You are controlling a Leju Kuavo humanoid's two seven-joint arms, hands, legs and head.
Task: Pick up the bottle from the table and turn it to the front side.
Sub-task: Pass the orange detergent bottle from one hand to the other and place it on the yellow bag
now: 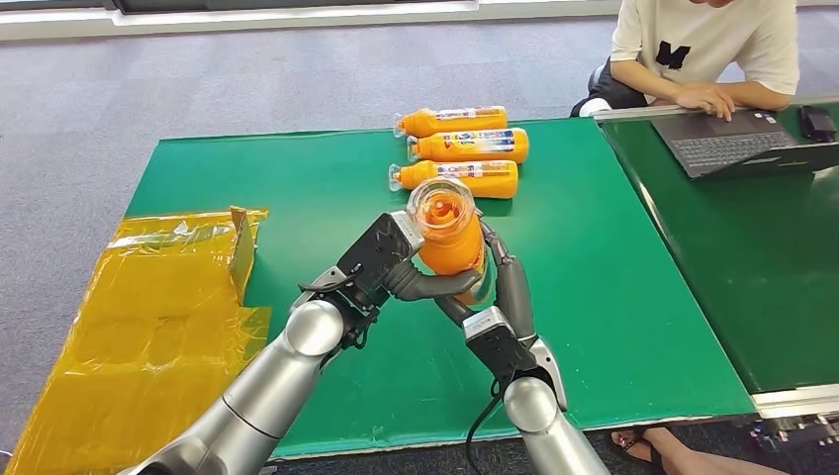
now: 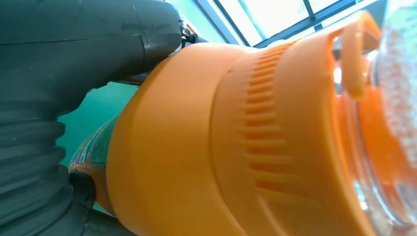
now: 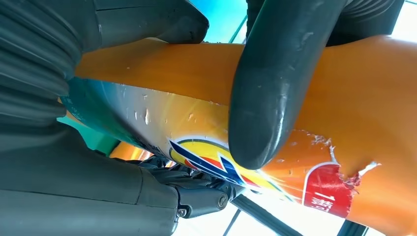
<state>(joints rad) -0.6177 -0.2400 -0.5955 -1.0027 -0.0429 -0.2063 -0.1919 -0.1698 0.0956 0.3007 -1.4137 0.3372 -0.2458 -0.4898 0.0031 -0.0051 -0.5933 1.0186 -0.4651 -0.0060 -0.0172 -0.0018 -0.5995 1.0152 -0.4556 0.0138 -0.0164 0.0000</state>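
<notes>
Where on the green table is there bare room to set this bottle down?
Bare green table lies between the yellow plastic sheet and the three lying bottles, and to the right of the hands up to the table's right edge. It is crowded by those bottles and where the left hand and right hand hold the bottle.

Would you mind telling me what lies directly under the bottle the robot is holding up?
Under the raised bottle lies bare green table. Both robot hands, left and right, hold it, covering the bottle's base and the table right beneath it.
</notes>
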